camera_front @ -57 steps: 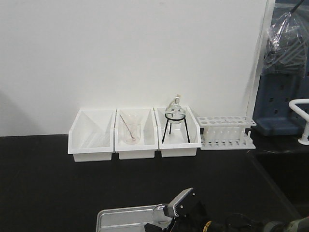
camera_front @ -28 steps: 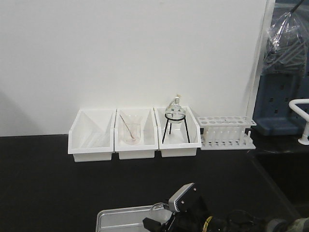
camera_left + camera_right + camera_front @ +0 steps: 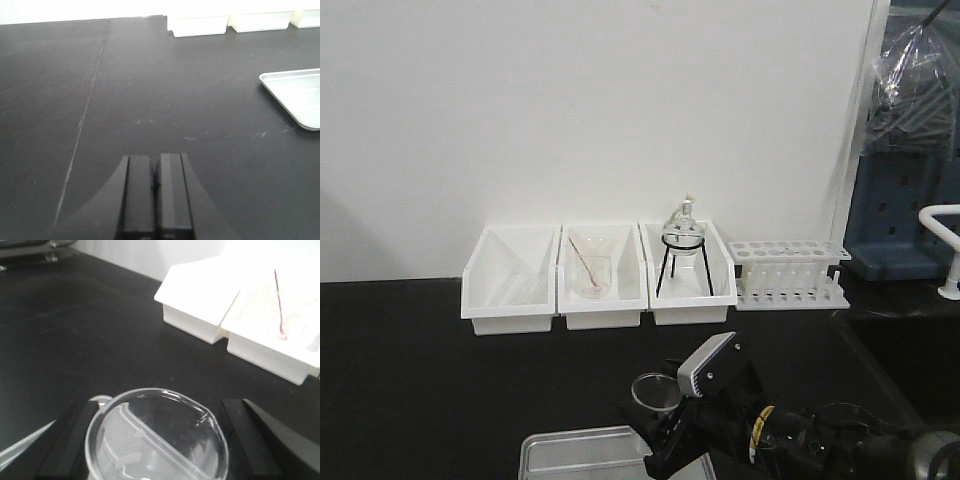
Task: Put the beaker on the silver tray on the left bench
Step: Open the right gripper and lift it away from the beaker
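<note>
One beaker point(image 3: 656, 392) is all I have to move, and in the front view I see it held up in my right gripper point(image 3: 665, 420), just above the back edge of the silver tray point(image 3: 582, 452). So the pick-up is done, I think, and what is left is to lower the glass into the tray and let go. I count three white bins point(image 3: 510, 282) along the wall, one other beaker with a rod point(image 3: 590, 275) in the middle bin, one round flask on a black tripod point(image 3: 682, 250) in the right bin, and one white tube rack point(image 3: 790, 273) beside them. All of it sits on the left bench point(image 3: 410, 390) with its black top. In the left wrist view, my left gripper point(image 3: 156, 192) has its two fingers pressed together with nothing between them, and it hangs over bare bench. One corner of the silver tray point(image 3: 295, 95) shows at the right, and nothing lies on that corner. In the right wrist view, I look at a slant into the beaker point(image 3: 157, 437). One dark finger point(image 3: 67, 440) sits on each side of it, pinching the glass. Two white bins point(image 3: 200, 295) show behind it, and the rod point(image 3: 278, 302) pokes up in one.
</note>
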### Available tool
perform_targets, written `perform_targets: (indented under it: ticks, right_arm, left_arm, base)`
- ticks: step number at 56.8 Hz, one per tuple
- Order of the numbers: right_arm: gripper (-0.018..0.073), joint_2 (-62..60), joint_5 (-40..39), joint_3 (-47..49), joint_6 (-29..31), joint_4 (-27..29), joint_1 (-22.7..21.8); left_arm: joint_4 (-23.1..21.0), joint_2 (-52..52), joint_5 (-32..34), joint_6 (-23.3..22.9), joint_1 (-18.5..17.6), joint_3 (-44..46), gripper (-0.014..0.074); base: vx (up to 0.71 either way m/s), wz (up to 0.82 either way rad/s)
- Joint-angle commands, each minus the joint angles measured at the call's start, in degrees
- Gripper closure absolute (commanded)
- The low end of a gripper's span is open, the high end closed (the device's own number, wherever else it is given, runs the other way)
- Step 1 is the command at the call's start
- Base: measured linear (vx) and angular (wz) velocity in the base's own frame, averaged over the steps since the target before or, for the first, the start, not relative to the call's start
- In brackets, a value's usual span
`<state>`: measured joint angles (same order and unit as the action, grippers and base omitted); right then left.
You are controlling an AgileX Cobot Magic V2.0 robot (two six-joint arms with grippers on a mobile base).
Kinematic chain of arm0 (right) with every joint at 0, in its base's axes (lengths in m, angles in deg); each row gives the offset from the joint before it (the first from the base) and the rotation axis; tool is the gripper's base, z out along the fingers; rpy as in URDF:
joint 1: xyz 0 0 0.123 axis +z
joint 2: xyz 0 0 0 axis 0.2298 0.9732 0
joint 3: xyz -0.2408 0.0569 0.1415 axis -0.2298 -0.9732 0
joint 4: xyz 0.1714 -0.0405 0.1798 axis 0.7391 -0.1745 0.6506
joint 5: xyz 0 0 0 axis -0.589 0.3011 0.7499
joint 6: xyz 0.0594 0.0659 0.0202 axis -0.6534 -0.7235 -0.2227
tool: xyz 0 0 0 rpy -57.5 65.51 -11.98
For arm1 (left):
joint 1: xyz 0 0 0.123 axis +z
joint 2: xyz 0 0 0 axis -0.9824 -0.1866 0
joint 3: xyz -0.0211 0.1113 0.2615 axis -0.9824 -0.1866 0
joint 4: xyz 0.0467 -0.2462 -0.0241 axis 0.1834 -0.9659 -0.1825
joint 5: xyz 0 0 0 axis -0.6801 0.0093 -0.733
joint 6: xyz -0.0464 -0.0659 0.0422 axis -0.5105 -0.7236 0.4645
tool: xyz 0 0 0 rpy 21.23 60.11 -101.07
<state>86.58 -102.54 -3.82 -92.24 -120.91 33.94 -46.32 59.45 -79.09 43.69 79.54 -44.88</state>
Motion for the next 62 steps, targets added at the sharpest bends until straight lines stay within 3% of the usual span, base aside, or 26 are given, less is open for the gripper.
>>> perform_targets:
  ticks: [1, 27, 46, 62]
  right_arm:
    - [0.0108, -3.0, -4.1, 1.5, 0.0, 1.4, -0.2]
    - [0.0104, 4.3, -3.3, 1.5, 1.0, 1.4, -0.2]
    - [0.0008, 5.2, -3.8, 1.5, 1.4, 1.4, -0.2]
    - [-0.0010, 5.2, -6.6, 1.5, 1.3, 1.4, -0.2]
  left_arm:
    - [-0.1, 0.9, 4.4, -0.2, -0.4, -1.6, 0.0595]
    - [-0.1, 0.9, 4.4, -0.2, -0.4, -1.6, 0.0595]
    - [-0.1, 0.9, 4.4, -0.2, -0.4, -1.6, 0.0595]
    - [-0.1, 0.9, 4.4, -0.2, -0.4, -1.6, 0.0595]
  base:
    - [0.00, 0.00]
    - [0.00, 0.00]
    - [0.00, 0.00]
    - [0.00, 0.00]
